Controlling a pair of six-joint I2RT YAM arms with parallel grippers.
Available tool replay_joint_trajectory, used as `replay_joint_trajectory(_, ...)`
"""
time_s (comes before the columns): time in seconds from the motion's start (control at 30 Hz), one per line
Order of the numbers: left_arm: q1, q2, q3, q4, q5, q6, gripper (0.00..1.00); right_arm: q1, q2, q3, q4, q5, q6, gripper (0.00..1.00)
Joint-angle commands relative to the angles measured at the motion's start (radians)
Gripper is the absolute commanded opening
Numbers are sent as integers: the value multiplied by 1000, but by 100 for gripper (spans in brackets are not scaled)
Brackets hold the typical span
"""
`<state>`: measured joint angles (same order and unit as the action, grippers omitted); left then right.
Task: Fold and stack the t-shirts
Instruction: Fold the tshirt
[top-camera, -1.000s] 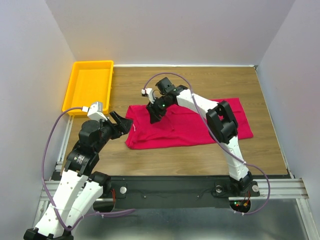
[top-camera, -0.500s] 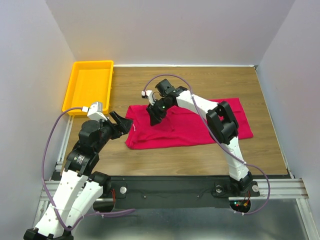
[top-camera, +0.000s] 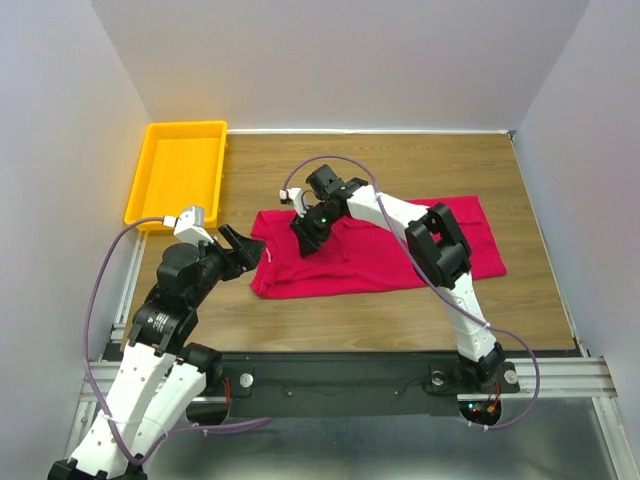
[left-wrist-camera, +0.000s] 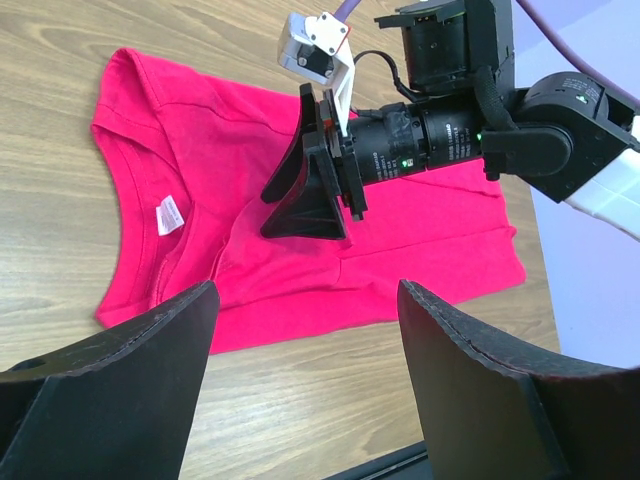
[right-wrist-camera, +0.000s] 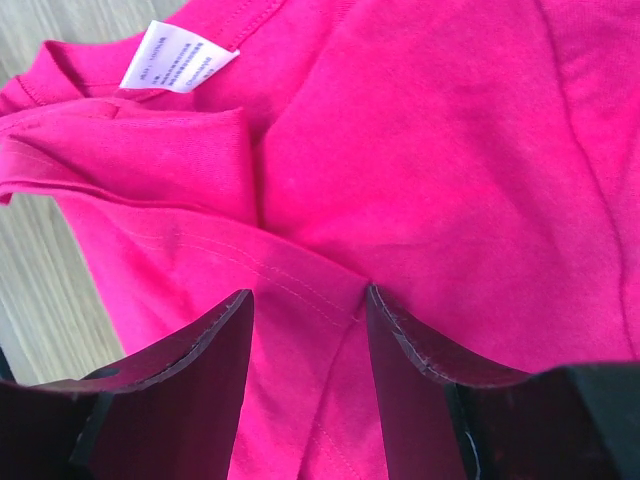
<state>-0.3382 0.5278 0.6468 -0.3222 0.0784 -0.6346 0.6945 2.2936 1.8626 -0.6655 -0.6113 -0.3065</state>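
Lying flat on the wooden table (top-camera: 300, 320), the crimson-red t-shirt (top-camera: 380, 255) is stretching away to the right of the yellow plastic tray (top-camera: 140, 175) and sitting nearer the arm bases than the tray does, clear of it. Its collar end is pointing back toward the tray side, with the white neck label (left-wrist-camera: 168, 215) showing face up just inside the neckline.

The right gripper (top-camera: 305, 235) is reaching down onto the shirt's tray-side half, close behind the collar. In the right wrist view its fingers (right-wrist-camera: 170, 390) are standing spread apart, and the fabric (right-wrist-camera: 480, 150) is running under and between them. A raised seam fold is sitting in the gap without being squeezed, and the label (right-wrist-camera: 175, 55) is lying beyond the fingertips. In the left wrist view this same gripper (left-wrist-camera: 275, 212) is touching the cloth (left-wrist-camera: 430, 230) with its lower tip.

The left gripper (top-camera: 243, 252) is hanging just off the shirt's collar edge, below the tray's near end. Its jaws are gaping wide and gripping nothing. From its own camera the two dark fingers (left-wrist-camera: 120, 370) are framing the shirt's near hem and bare wood (left-wrist-camera: 100, 60).
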Motion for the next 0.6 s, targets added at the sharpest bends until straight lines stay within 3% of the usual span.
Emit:
replay_joint_trajectory(0.0, 2, -11, -7, 31, 0, 0, 84, 5, -3, 21, 14, 22, 0, 54)
replay_joint_trajectory(0.3, 4, -12, -10, 34, 1, 0, 84, 14, 4, 4, 14, 15, 0, 52)
replay_joint_trajectory(0.47, 2, -14, -12, 34, 3, -5, 84, 16, -9, 10, 14, 11, 3, 34)
replay_joint_trajectory(0.57, 2, -15, -16, 34, 4, -10, 84, 17, -26, 23, 12, 22, 15, 13)
